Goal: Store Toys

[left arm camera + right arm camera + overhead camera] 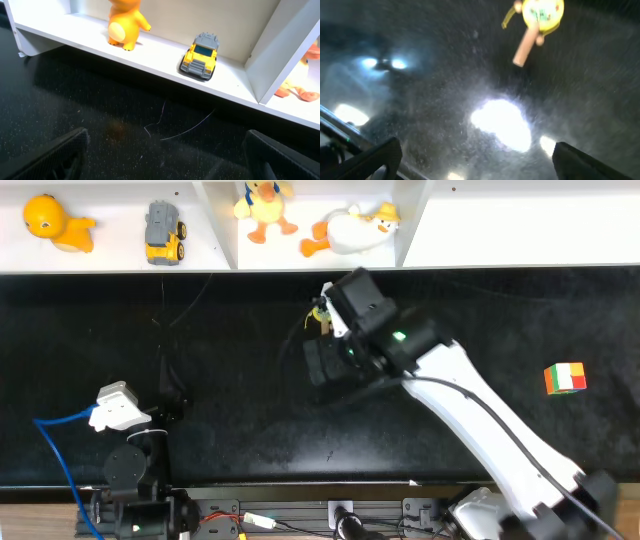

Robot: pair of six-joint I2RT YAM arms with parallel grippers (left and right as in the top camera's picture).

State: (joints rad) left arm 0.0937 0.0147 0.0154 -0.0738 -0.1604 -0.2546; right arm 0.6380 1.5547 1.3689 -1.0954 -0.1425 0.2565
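Four toys point(355, 230) sit in the shelf point(500, 240), while just ahead of my open-fingered right gripper point(475, 162) lies perhaps a rattle point(538, 17), a cube point(565, 377) farther off.

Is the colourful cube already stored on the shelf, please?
No, the cube lies on the black table, well apart from the white shelf.
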